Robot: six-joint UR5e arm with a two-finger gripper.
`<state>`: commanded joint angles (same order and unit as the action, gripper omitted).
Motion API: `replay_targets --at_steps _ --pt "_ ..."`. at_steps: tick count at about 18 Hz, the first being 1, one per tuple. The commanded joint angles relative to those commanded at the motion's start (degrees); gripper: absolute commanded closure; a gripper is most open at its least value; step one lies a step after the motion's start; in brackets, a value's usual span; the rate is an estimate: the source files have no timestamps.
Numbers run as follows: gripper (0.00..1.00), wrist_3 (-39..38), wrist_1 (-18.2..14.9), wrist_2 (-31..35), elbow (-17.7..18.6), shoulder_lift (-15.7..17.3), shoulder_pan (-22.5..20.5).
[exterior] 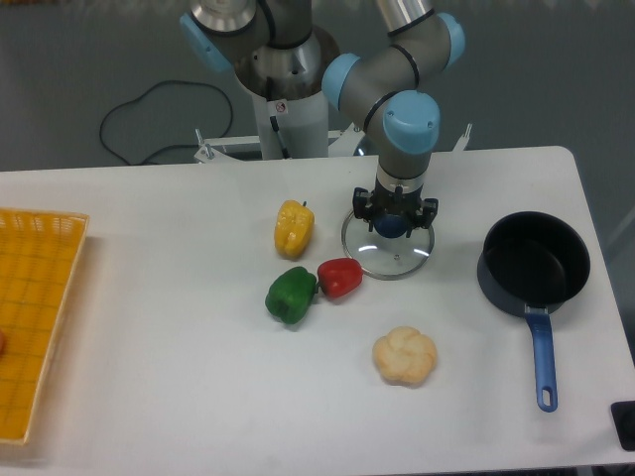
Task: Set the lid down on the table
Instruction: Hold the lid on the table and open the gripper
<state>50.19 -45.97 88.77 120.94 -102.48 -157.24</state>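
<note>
The lid (388, 248) lies on the table (179, 387) near centre, just right of a red pepper (340, 278). The gripper (394, 224) stands over its blue knob; jaws apparently closed around it, though contact is unclear.

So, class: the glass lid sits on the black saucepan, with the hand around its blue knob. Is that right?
Not quite. The camera view shows the lid on the white table, left of the open saucepan, not on it. The hand is indeed around its blue knob.

One fixed camera looks down at the table (179, 397) from its front.
</note>
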Motion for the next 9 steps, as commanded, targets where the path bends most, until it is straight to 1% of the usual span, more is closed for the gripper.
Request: replay_targets --at_steps 3,9 --pt "0.36 0.00 -0.09 0.00 0.00 0.00 0.00" --pt "0.36 0.00 0.00 0.09 0.00 -0.17 0.18"
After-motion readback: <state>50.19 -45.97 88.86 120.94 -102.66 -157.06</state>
